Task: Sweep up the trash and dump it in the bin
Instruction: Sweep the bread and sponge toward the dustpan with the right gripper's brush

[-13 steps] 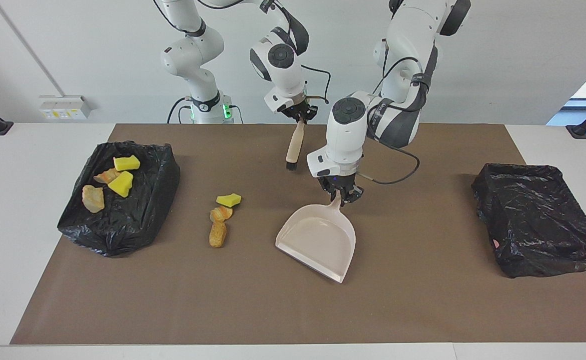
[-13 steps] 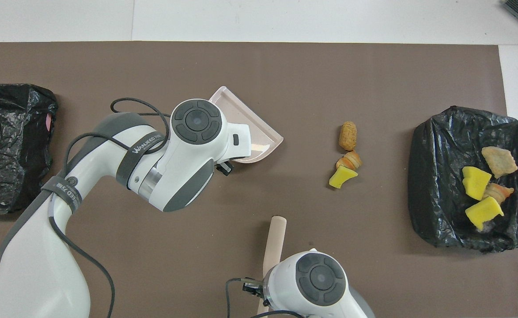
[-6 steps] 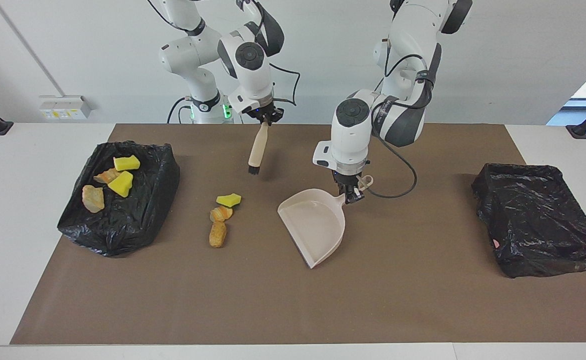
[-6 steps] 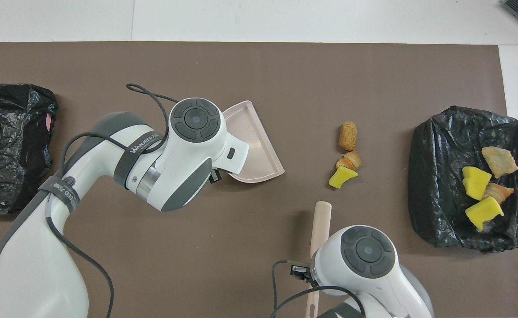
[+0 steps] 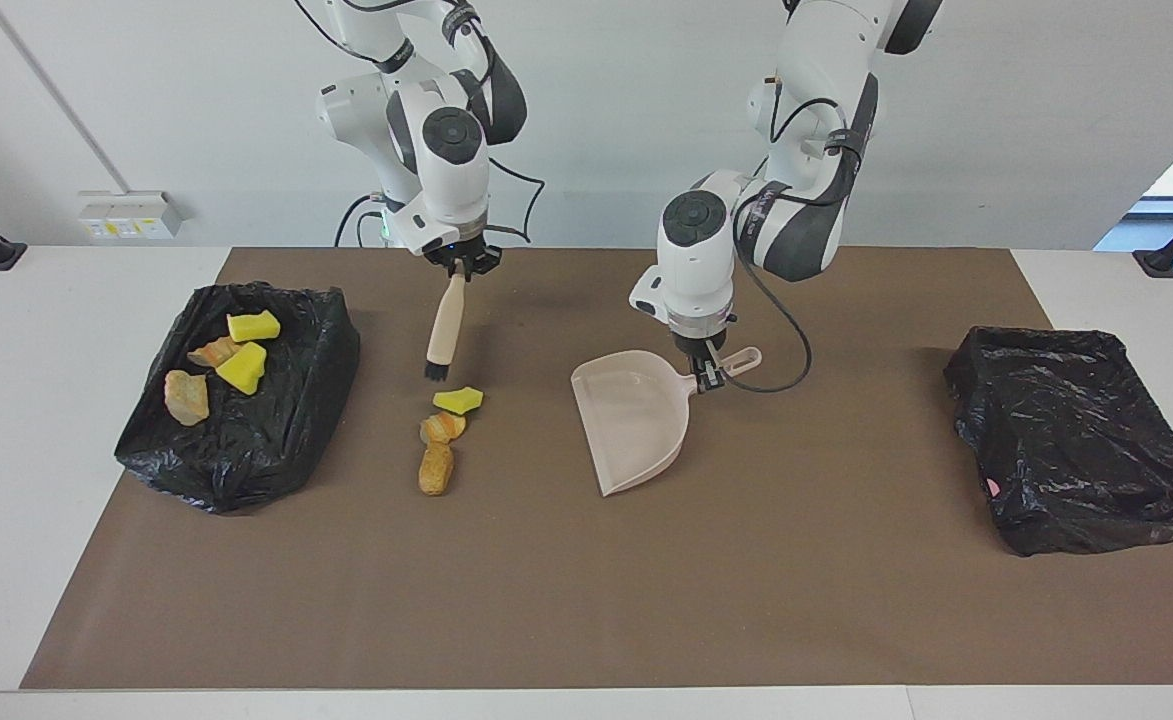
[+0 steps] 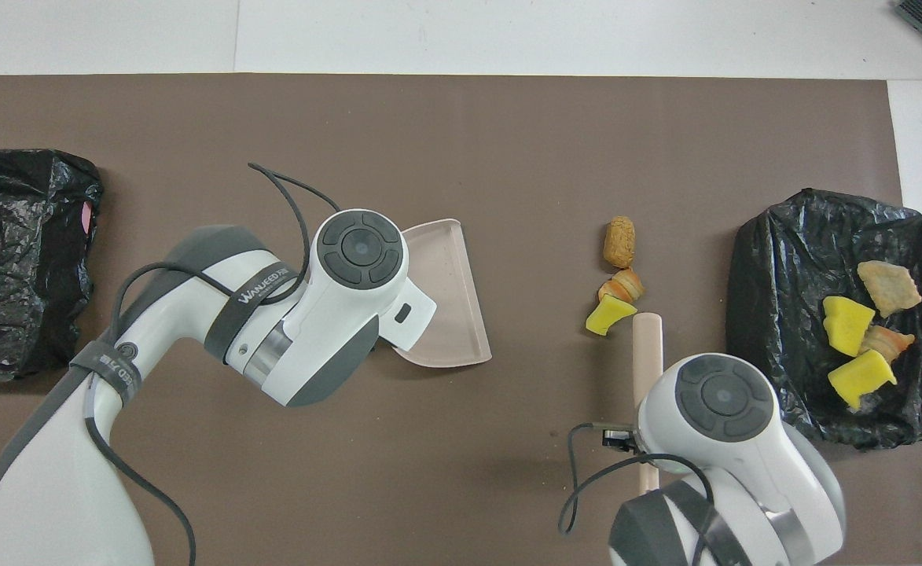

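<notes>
On the brown mat [image 5: 846,600] covering the desk [image 5: 66,300], a bin lined with a black bag [image 5: 276,420] is seen at the right arm's end, with four trash pieces [image 5: 236,360] in it. A brush [image 5: 443,325] is gripped by its handle in the closed right hand [image 5: 461,266], bristles hanging just above, perhaps clear of, three loose trash pieces [image 5: 443,430]. Beside these, a beige dustpan [image 5: 636,425] is held by its handle in the clamped left hand [image 5: 708,375]. A second black-lined bin [image 5: 1076,450] is set at the left arm's end.
</notes>
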Robot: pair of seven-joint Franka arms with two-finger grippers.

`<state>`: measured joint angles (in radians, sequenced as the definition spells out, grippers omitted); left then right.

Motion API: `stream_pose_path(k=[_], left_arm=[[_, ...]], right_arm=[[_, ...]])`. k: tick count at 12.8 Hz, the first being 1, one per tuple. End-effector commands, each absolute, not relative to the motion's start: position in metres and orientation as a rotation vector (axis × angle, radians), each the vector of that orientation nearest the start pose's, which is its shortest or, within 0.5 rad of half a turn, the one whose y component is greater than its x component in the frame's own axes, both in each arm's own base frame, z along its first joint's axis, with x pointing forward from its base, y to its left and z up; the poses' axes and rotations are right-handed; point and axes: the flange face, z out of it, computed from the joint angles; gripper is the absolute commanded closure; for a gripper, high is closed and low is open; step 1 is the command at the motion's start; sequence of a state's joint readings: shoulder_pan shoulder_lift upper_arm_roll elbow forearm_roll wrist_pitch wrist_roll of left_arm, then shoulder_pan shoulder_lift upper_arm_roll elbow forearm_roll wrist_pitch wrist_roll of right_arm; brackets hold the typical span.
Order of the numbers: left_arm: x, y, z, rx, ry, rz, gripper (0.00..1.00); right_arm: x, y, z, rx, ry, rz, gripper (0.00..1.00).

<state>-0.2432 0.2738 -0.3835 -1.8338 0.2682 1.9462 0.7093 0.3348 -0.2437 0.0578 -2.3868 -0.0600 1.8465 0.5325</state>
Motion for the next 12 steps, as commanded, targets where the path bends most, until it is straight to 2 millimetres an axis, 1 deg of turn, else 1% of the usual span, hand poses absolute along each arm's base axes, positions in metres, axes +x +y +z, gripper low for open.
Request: stream_pose_path(k=[1,2,3,4,5,6,7,8,9,10,11,12], left_arm=[[0.476,-0.317,0.372,-2.161,2.012,0.245,0.85],[0.472,-0.317,0.368,-2.154,2.021,0.210,0.80],[0.468,-0.317,0.367,-2.150,2.026,0.193,0.73],[0.465,-0.315,0.365,-2.151,2.021,0.200,0.60],[0.459,-0.314,0.363,-2.143,2.023,0.208,0.59],[0.457,-0.313,0.362,-2.144,2.020,0.215,0.54],[0.457,-0.312,0.363,-2.144,2.017,0.209,0.52],[0.458,-0.312,0.363,-2.146,2.016,0.203,0.51],[0.458,-0.311,0.363,-2.149,2.016,0.198,0.51],[0.458,-0.310,0.361,-2.152,2.014,0.199,0.51],[0.460,-0.310,0.362,-2.164,2.005,0.177,0.51],[0.460,-0.309,0.361,-2.175,1.993,0.176,0.51]], right_arm=[[0.402,0.132,0.392,-3.399,0.039,0.365,1.00],[0.406,0.123,0.391,-3.427,-0.007,0.354,1.00],[0.411,0.115,0.383,-3.460,-0.074,0.369,1.00],[0.419,0.107,0.377,-3.492,-0.110,0.337,1.00],[0.426,0.101,0.369,-3.506,-0.166,0.328,1.00],[0.432,0.093,0.368,-3.502,-0.222,0.302,1.00],[0.438,0.084,0.365,-3.491,-0.257,0.287,1.00],[0.443,0.081,0.359,-3.482,-0.276,0.283,1.00],[0.449,0.083,0.352,-3.475,-0.290,0.277,1.00],[0.455,0.087,0.351,-3.468,-0.288,0.275,1.00],[0.458,0.092,0.354,-3.459,-0.282,0.279,1.00],[0.458,0.095,0.352,-3.442,-0.274,0.285,1.00]])
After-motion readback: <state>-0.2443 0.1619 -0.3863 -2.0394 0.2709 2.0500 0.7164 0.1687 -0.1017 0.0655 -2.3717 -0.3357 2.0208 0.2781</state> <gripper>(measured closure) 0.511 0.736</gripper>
